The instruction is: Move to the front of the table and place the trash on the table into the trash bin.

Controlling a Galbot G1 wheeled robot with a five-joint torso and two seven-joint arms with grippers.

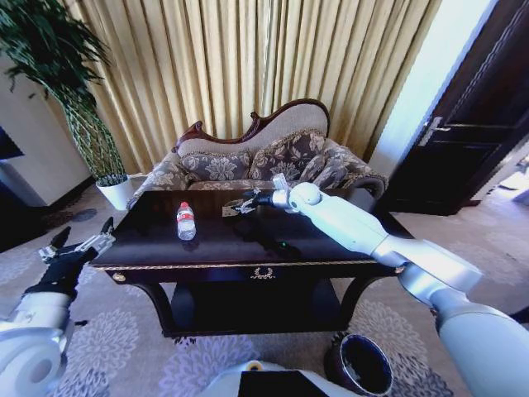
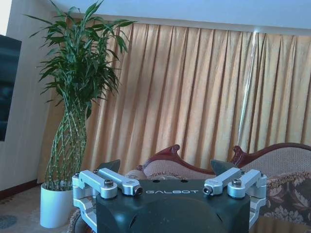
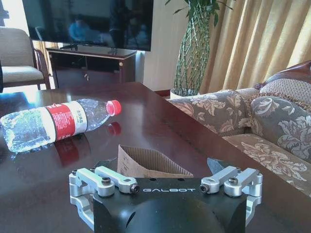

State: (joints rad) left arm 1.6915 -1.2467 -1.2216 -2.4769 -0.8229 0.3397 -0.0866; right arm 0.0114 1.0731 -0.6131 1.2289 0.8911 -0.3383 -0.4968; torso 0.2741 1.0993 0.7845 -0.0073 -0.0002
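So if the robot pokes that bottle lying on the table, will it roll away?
Probably, yes. The bottle lies on its side on the glossy table, so a sideways nudge would likely set it rolling. It looks clear and mostly empty, so it is probably light and might skid too. Its thin plastic may squash a bit if squeezed.

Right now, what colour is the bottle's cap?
Red. The bottle lies on the table; clearest in the right wrist view.

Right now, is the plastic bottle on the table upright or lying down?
Lying down: the bottle rests on its side on the table.
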